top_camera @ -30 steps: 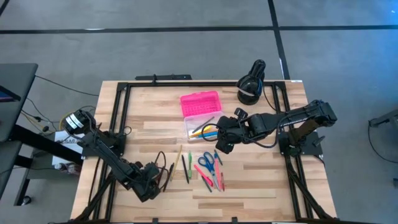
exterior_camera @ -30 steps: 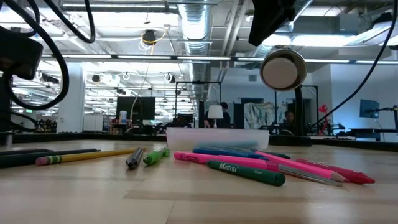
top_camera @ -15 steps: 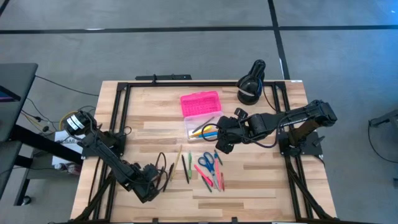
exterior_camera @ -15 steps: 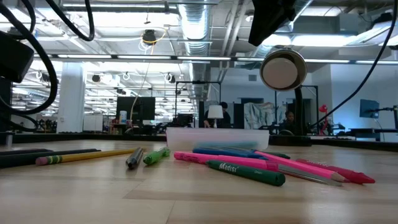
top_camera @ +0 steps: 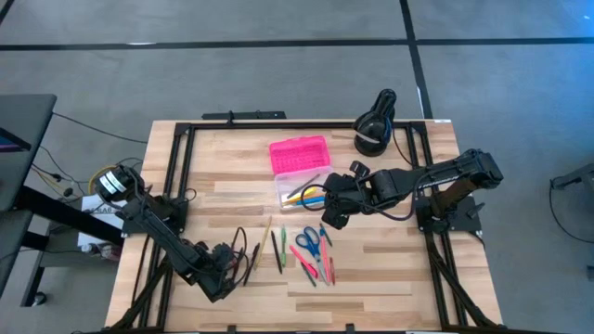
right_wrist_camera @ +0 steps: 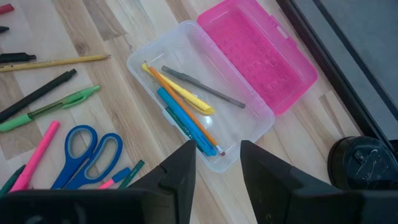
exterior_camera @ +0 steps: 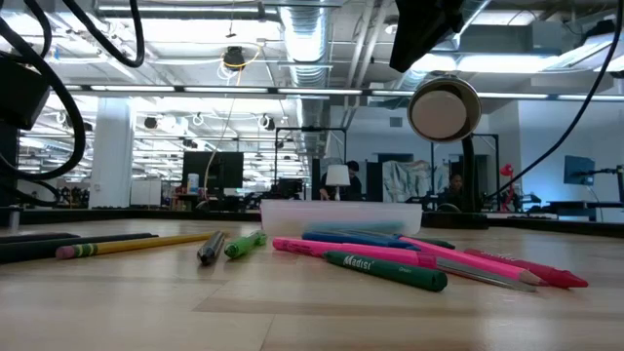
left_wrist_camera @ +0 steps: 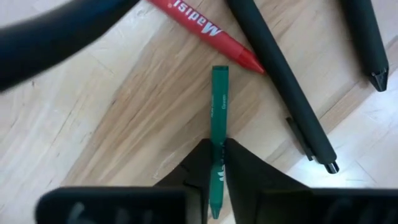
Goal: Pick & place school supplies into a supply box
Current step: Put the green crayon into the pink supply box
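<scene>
Seemingly clamped in the left gripper (left_wrist_camera: 216,163), a green crayon (left_wrist_camera: 217,118) lies beside red "Madisi" crayon (left_wrist_camera: 205,27).

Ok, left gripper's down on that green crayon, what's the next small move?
Probably lift it straight up. The left gripper looks closed on the green crayon, which still lies flat on the table beside a red crayon; the open supply box waits across the table.

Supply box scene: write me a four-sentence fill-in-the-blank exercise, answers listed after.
1. The left gripper is shut on a ____ crayon.
2. The supply box has a ____ lid.
3. The scissors have ____ handles.
4. The right gripper hangs over the box with its jaws ____.

Answers: green; pink; blue; open
</scene>
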Controlling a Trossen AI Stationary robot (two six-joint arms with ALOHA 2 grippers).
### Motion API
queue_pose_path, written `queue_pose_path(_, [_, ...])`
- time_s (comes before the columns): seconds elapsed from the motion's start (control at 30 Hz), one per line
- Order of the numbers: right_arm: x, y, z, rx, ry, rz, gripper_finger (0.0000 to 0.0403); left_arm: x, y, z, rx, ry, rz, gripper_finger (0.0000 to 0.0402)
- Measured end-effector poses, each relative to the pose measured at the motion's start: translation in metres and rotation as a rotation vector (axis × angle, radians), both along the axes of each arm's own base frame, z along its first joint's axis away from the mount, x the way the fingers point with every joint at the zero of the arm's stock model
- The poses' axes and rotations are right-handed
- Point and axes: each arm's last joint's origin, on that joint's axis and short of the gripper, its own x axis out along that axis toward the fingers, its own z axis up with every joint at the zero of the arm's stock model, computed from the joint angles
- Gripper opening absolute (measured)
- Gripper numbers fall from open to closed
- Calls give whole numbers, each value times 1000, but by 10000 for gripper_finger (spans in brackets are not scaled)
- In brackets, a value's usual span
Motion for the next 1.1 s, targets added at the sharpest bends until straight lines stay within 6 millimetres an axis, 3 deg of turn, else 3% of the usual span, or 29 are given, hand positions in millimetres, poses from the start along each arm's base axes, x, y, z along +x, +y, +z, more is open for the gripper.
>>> queue_pose_path(0.1, [0, 0, 0, 0, 0, 0, 118, 0, 0, 0, 1, -5, 0, 9])
queue_pose_path(0.33, [0, 0, 0, 7, -7, -14, 118, 0, 0, 0, 3, -10, 1, 28])
queue_pose_path(0.77, [0, 1, 0, 8, -7, -13, 118, -1, 3, 14, -17, -71, 14, 10])
queue_pose_path(1.1, [0, 1, 0, 8, -8, -13, 118, -2, 12, 44, -47, -222, 44, 9])
